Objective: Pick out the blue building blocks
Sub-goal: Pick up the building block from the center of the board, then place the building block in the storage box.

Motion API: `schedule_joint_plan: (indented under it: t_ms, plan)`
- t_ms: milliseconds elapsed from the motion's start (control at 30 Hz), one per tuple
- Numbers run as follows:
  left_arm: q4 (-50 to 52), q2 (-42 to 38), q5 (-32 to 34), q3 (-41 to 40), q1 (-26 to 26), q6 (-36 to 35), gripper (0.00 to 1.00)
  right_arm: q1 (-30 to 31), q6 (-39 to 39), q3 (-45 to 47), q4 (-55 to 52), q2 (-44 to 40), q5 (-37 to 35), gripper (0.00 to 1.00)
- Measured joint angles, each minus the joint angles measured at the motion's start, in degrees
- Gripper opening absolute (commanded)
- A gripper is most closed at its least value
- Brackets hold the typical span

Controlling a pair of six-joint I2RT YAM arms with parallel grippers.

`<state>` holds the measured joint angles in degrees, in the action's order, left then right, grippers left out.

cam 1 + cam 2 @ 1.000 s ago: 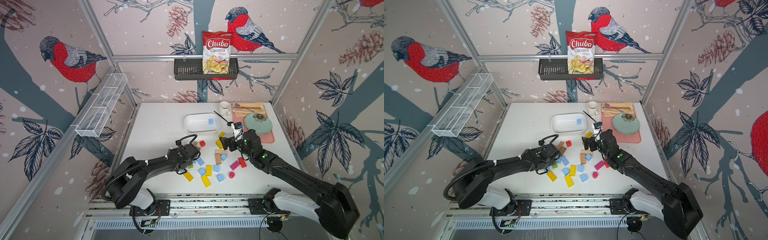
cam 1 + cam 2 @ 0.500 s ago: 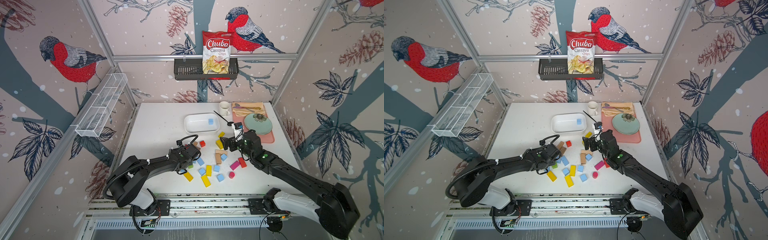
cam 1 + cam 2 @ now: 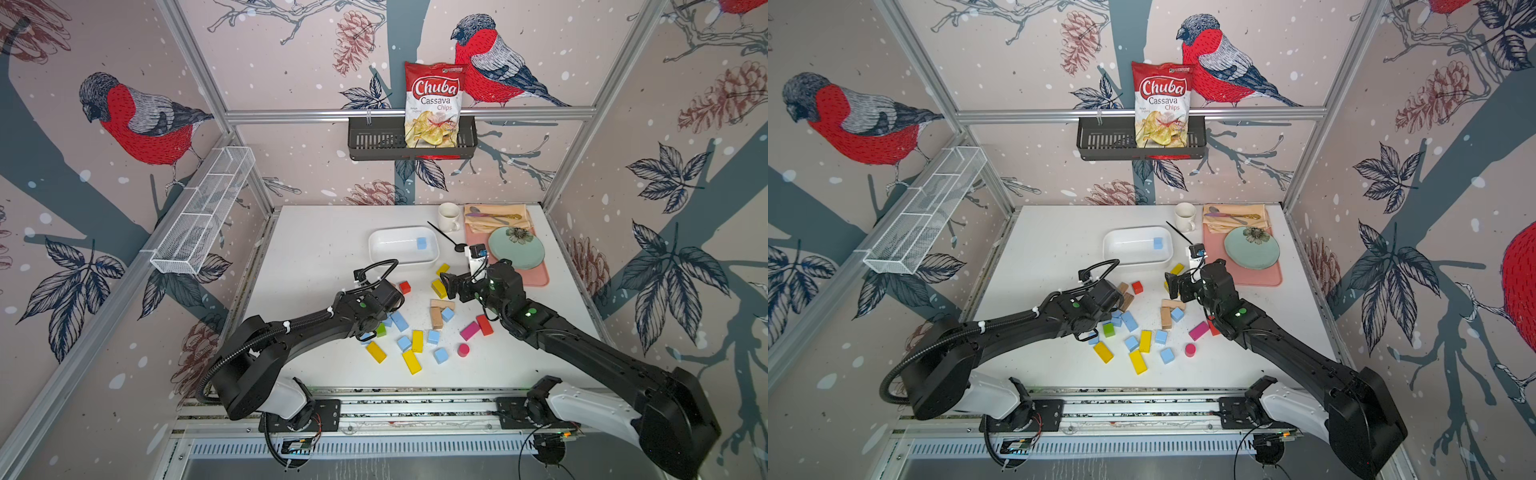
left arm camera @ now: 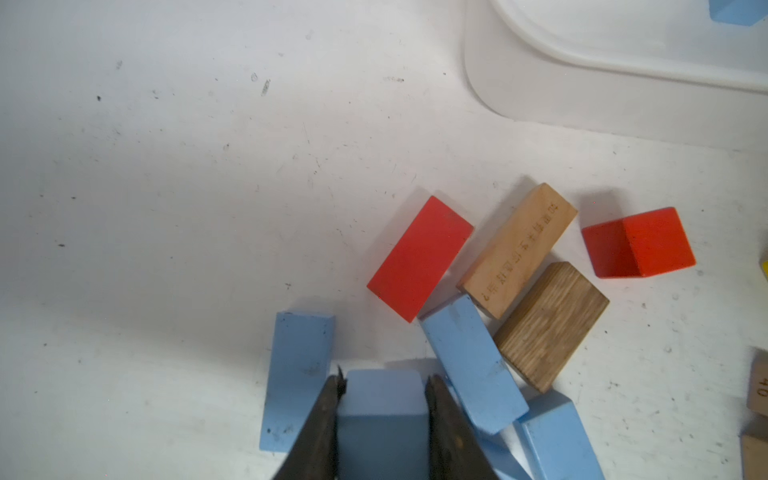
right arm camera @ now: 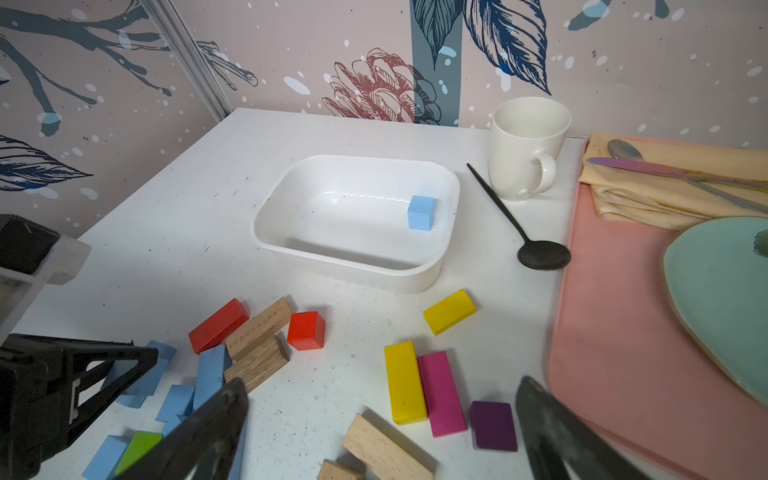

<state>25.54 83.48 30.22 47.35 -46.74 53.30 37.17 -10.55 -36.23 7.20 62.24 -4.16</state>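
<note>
Several blue building blocks lie in the loose pile at the table's middle, among them a bar (image 3: 399, 321) and cubes (image 3: 447, 314) (image 3: 433, 336) (image 3: 441, 355). One blue cube (image 5: 421, 212) sits inside the white tray (image 3: 386, 253). In the left wrist view my left gripper (image 4: 384, 384) is shut on a blue block (image 4: 382, 419), both fingers pressed against its sides. Two blue bars (image 4: 297, 374) (image 4: 469, 365) lie beside it. My right gripper (image 5: 382, 395) hangs open above yellow, pink and purple blocks and holds nothing. In a top view the right gripper (image 3: 451, 286) is near a yellow block.
Red (image 4: 419, 257), tan wooden (image 4: 519, 249), yellow (image 3: 411, 361), pink (image 3: 469, 331) and green (image 3: 1108, 329) blocks are mixed into the pile. A white mug (image 3: 449, 216), a black spoon (image 5: 540, 253) and a pink mat (image 3: 536, 278) with a green plate (image 3: 517, 249) stand at the back right.
</note>
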Motion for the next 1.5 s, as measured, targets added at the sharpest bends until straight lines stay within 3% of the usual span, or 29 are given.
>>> schedule_joint_plan:
  t_ms: [333, 800, 1500]
  plan:
    - [-2.6, 1.5, 1.5, 10.3, 3.9, -8.9, 0.05, 0.0, -0.3, -0.4, -0.2, 0.0, -0.2, 1.0]
    - [-8.7, 11.5, -1.8, 25.9, 8.2, -20.3, 0.04, 0.4, -0.8, -0.2, -1.4, -2.7, -1.3, 1.0]
    - [-10.0, 40.0, -8.1, 56.0, 11.5, -23.8, 0.04, 0.7, -1.4, 1.4, -3.1, -5.0, -3.8, 1.0]
